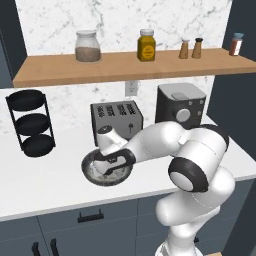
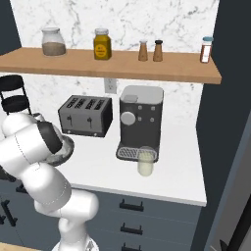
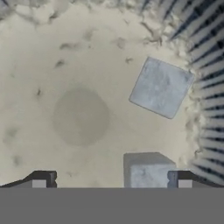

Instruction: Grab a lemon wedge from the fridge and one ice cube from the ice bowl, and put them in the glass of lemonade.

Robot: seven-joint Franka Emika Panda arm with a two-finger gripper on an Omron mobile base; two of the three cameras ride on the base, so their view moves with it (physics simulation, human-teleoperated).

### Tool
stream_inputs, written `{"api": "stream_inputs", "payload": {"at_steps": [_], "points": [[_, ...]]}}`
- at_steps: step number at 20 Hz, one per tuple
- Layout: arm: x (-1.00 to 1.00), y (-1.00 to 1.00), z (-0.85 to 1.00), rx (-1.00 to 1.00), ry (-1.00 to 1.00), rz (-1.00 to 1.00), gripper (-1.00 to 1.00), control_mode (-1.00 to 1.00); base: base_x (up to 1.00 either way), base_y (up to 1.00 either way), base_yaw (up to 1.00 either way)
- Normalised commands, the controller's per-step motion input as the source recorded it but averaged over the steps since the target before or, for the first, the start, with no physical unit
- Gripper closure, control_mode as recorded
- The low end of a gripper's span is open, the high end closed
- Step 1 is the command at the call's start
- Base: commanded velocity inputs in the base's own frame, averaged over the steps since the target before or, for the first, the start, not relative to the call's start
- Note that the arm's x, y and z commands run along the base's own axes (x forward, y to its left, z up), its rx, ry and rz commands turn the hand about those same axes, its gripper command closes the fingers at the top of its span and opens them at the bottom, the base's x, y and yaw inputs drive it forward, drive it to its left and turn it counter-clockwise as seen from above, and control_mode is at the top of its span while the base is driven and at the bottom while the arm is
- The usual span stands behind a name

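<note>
Two ice cubes [image 3: 161,87], apparently, in ice bowl [image 3: 52,57].

No legible text on anything.

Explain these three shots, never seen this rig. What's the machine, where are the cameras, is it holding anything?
A white robot arm on a driving base, in a rendered kitchen. Two cameras ride behind it, left and right; the third sits on its hand, looking down.

On the counter: the ice bowl, a toaster, a coffee machine, a black rack and the glass of lemonade.

The gripper is down in the bowl, its jaws open, holding nothing. Two ice cubes lie below, one farther off, another by the fingertips.
</note>
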Motion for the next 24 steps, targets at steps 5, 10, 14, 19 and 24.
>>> {"api": "stream_inputs", "payload": {"at_steps": [5,10,14,19,24], "points": [[-0.13,0.00,-0.04,0.00,0.00,0.00,-1.00,-1.00,0.00,0.00,0.00],[-0.01,0.00,0.00,0.00,0.01,0.00,1.00,-1.00,0.00,0.00,0.00],[0.00,0.00,0.00,0.00,0.00,0.00,1.00,-1.00,0.00,0.00,0.00],[0.00,0.00,0.00,0.00,0.00,0.00,1.00,-1.00,0.00,0.00,0.00],[-0.05,-0.06,0.18,0.00,-0.02,0.00,1.00,-1.00,0.00,0.00,0.00]]}}
